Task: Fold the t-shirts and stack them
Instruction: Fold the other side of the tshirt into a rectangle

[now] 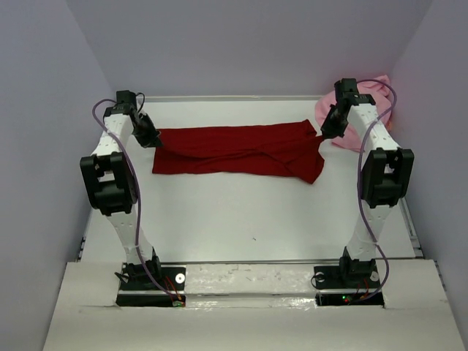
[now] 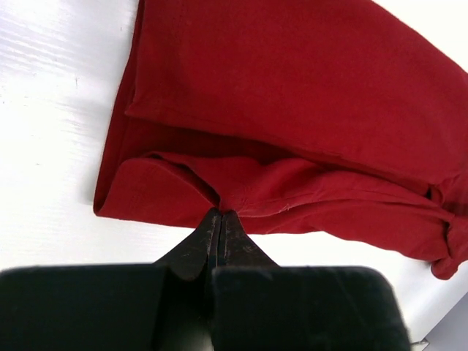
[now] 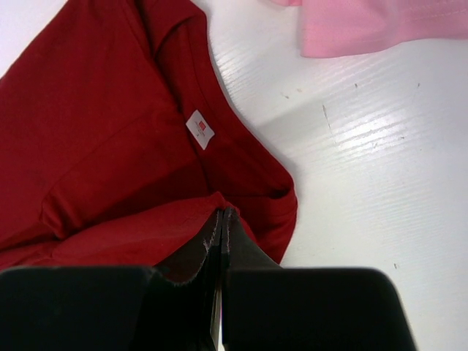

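Note:
The dark red t-shirt [image 1: 241,150] lies stretched left to right across the far half of the table, folded lengthwise with wrinkles. My left gripper [image 1: 150,135] is at its left end; in the left wrist view the gripper [image 2: 219,213] is shut, pinching a puckered edge of the red cloth [image 2: 292,95]. My right gripper [image 1: 327,131] is at the shirt's right end, and its wrist view shows it [image 3: 221,212] shut on a fold near the collar with the white label [image 3: 199,129]. The light pink t-shirt [image 1: 322,110] lies bunched at the far right corner, behind the right arm.
The white table [image 1: 248,212] has raised edges at the left, the right and the back. Purple walls close it in on three sides. Both arm bases [image 1: 150,281] sit at the near edge. A corner of the pink cloth [image 3: 380,29] lies close to the red collar.

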Motion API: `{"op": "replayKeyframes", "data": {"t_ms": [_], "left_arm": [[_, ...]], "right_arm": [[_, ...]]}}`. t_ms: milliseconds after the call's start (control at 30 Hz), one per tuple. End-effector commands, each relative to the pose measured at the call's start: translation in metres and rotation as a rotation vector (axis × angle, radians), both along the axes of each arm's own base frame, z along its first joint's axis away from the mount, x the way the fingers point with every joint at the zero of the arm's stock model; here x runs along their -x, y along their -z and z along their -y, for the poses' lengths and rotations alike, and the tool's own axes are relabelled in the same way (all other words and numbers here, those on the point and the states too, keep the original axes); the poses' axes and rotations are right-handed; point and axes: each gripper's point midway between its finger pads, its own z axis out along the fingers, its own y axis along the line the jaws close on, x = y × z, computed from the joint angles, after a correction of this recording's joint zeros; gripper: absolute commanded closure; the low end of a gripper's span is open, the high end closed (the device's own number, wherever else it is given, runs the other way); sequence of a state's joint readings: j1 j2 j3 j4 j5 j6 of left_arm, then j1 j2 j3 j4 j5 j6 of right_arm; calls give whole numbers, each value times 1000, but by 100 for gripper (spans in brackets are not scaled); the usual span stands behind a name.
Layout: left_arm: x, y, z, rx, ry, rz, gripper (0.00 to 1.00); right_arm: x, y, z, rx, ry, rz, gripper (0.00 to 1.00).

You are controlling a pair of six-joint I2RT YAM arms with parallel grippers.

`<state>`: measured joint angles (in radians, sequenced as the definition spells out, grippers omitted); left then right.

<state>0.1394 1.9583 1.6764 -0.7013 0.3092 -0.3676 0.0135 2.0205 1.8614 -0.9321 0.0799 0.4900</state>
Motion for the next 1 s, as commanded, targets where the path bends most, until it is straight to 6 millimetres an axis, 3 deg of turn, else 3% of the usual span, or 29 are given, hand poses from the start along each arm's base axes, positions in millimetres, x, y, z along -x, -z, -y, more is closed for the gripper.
{"op": "replayKeyframes", "data": {"t_ms": [0,467,967], "left_arm": [[-2,-6,-3,-12,1,6,97],[7,6,-11,-53,-12,-36,97],[5,16,-24,-24,-74,-50,97]], "right_arm": [[-24,-16,11,34,4,78,100],[-49,-17,14,57,-17,89,100],[-58,-10,19,63,-24,84,100]]}}
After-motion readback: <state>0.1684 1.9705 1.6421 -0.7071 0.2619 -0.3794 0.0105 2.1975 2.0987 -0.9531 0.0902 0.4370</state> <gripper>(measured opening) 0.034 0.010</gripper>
